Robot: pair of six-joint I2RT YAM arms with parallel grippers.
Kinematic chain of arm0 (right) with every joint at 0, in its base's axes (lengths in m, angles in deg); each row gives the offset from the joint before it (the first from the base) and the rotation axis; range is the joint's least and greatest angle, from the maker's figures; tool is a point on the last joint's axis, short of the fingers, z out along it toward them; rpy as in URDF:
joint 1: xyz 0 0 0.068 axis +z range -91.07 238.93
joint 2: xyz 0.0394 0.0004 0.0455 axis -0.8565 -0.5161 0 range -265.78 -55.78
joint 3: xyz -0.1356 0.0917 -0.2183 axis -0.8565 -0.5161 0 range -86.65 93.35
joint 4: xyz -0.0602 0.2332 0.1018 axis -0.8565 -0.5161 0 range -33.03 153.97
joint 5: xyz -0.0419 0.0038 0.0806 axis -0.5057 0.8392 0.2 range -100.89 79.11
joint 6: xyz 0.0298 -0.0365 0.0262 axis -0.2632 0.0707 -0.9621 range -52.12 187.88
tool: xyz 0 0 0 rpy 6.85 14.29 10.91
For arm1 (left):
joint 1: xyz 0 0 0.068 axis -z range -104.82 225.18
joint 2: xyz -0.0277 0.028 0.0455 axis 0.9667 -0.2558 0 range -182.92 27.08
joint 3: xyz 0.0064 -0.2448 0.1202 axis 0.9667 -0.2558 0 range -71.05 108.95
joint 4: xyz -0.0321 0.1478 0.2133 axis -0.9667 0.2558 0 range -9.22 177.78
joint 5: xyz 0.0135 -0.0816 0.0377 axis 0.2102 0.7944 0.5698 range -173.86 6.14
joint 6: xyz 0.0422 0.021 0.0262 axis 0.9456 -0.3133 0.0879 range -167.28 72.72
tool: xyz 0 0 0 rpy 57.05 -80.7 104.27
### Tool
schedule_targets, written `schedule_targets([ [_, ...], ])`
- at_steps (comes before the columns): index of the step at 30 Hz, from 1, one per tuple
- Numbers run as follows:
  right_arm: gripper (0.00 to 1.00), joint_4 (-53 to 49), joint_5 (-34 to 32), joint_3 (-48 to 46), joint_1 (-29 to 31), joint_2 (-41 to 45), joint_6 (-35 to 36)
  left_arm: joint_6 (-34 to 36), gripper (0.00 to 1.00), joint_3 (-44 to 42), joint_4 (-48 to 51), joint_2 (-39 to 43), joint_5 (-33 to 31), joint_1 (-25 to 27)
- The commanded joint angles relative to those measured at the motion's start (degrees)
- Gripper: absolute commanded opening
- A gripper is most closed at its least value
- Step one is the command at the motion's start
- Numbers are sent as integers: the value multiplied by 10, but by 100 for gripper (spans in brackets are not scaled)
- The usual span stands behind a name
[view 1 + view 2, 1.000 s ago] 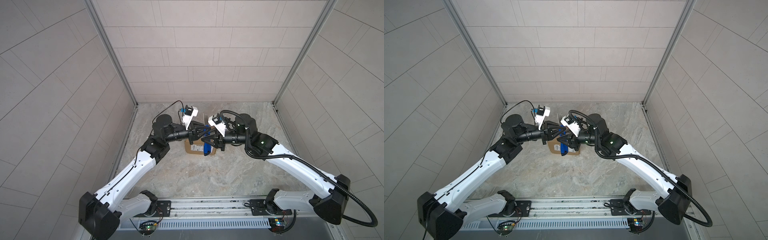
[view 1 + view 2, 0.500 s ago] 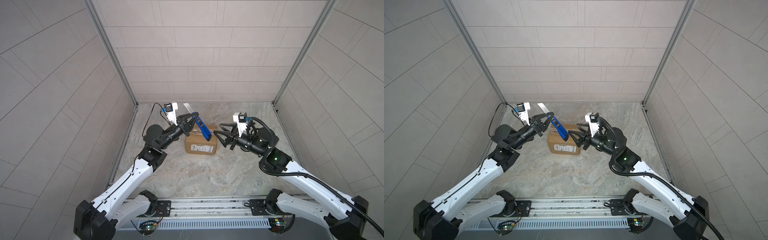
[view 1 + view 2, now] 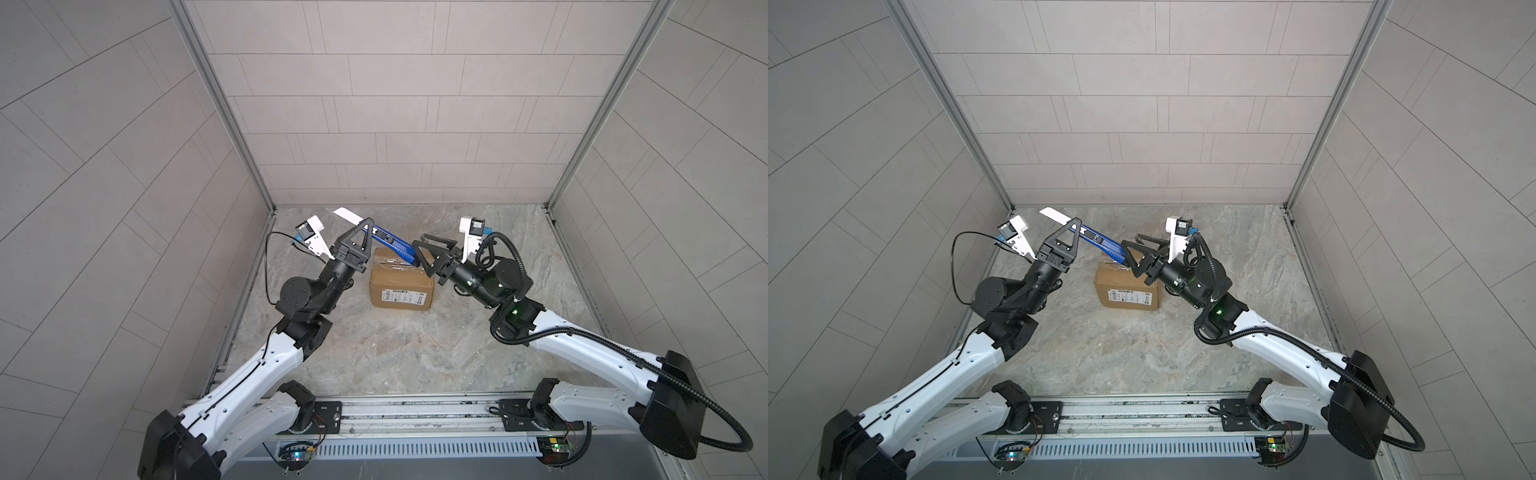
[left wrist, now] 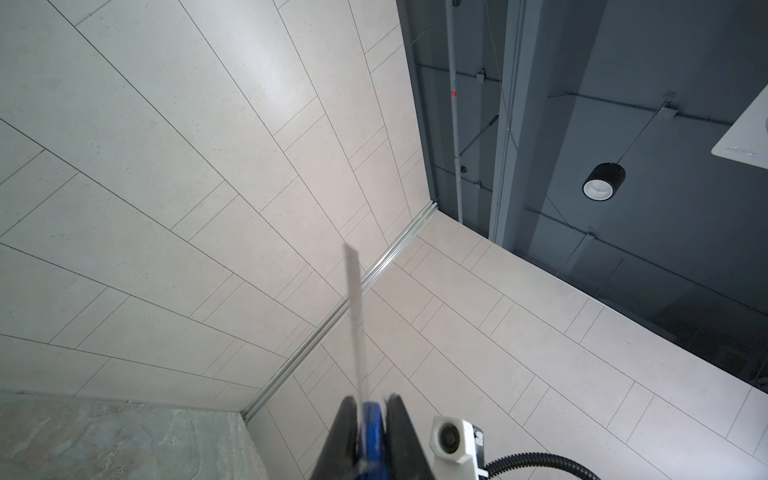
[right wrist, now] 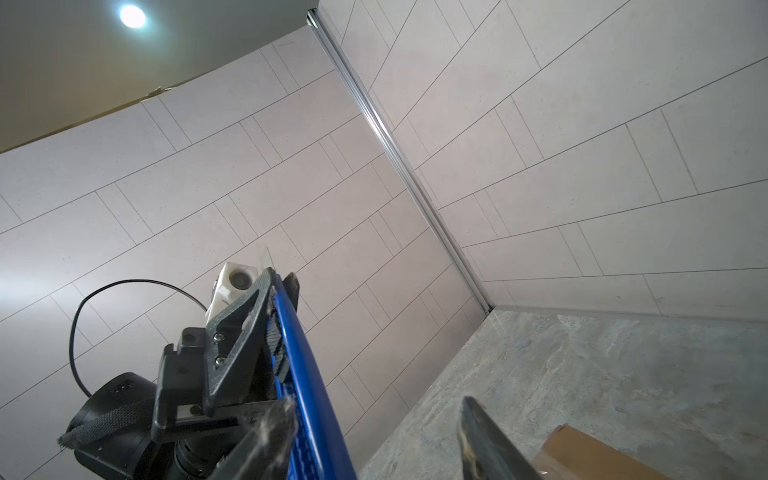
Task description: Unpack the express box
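The express box (image 3: pixel 402 286) (image 3: pixel 1127 286), a small brown carton with clear tape on top and a white label on its near side, sits on the stone floor between my arms; one corner (image 5: pixel 590 453) shows in the right wrist view. My left gripper (image 3: pixel 365 226) (image 3: pixel 1075 223) (image 4: pixel 371 402) is shut on a blue utility knife (image 3: pixel 392 246) (image 3: pixel 1100 243) (image 4: pixel 372 428) held above the box's far left edge, its pale blade (image 3: pixel 348 216) (image 4: pixel 355 324) pointing up and back. My right gripper (image 3: pixel 417 242) (image 3: pixel 1128 241) (image 5: pixel 376 405) stands open at the knife's tail (image 5: pixel 303 374), which lies against one finger.
Tiled walls close the cell on three sides, with metal corner posts (image 3: pixel 266 195) at the back. A rail with the arm bases (image 3: pixel 399 411) runs along the front. The left arm's cable (image 3: pixel 270 266) loops near the left wall.
Both grippers met over the box a second ago. The left one then lifted the knife back and left; the right one let go, opened and has now moved up to the knife's tail.
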Motion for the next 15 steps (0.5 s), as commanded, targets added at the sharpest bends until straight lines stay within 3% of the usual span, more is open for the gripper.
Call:
schedule_targets([
  [1,63,81,10,22,6,-20,-42,-11,0,-3,-45,-4,-11,4],
  [15,62,144,63,57,29,-82,-67,-26,0,8,-83,-26,12,4],
])
